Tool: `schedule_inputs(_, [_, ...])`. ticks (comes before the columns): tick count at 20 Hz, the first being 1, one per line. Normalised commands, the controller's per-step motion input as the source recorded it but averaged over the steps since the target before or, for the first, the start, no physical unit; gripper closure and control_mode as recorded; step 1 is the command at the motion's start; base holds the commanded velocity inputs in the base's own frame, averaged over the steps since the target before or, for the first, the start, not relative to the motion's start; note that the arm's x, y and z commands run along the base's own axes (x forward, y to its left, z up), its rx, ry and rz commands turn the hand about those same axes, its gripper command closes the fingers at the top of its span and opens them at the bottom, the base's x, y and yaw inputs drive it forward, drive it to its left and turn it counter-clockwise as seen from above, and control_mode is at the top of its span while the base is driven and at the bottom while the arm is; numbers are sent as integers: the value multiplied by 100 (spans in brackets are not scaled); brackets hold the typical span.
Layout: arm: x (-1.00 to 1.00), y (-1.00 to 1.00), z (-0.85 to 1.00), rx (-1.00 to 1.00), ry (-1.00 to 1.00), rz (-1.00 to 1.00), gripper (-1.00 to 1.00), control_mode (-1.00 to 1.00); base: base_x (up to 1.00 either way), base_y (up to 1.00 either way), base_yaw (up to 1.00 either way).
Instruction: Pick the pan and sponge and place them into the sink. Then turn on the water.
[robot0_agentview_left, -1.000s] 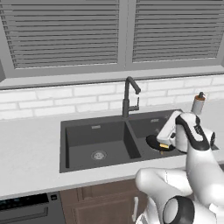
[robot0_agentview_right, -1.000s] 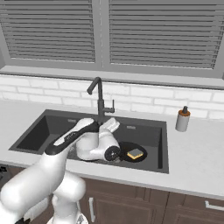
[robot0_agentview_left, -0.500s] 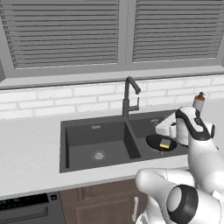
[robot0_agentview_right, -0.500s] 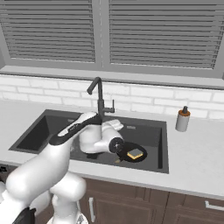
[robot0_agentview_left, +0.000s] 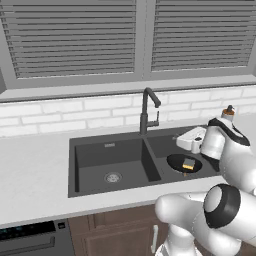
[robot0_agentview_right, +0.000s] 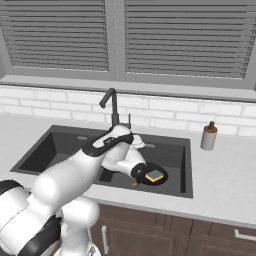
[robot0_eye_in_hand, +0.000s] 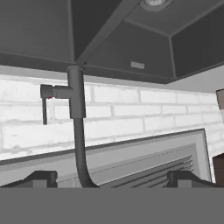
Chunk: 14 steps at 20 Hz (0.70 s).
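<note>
**Hand lifted off the pan, turned toward the faucet**

Since a second ago the arm has drawn up and back from the right basin — the pan (robot0_agentview_left: 184, 163) is now uncovered, where before the hand hung low over it; the sink (robot0_agentview_left: 107, 150) lies dark in the counter (robot0_agentview_left: 30, 170), its left basin bare but for the round drain (robot0_agentview_left: 113, 177); the faucet (robot0_agentview_left: 147, 110) stands behind the divider, no stream falling from it; the pan rests in the right basin with the sponge (robot0_agentview_left: 188, 164) lying in it; the gripper (robot0_eye_in_hand: 111, 177) faces the faucet, its view rolled upside down, its fingertips (robot0_eye_in_hand: 41, 178) set wide apart and holding nothing; the soap bottle (robot0_agentview_right: 208, 136) stands on the counter, well right of the sink.
</note>
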Motion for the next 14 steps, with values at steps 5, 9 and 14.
schedule_inputs(5, [41,0,0,0,-6,0,-100,-100,0,0,0])
schedule_inputs(9, [35,0,0,0,-6,0,-100,-100,0,0,0])
schedule_inputs(14, [29,0,0,2,-6,-1,-100,-100,0,0,0])
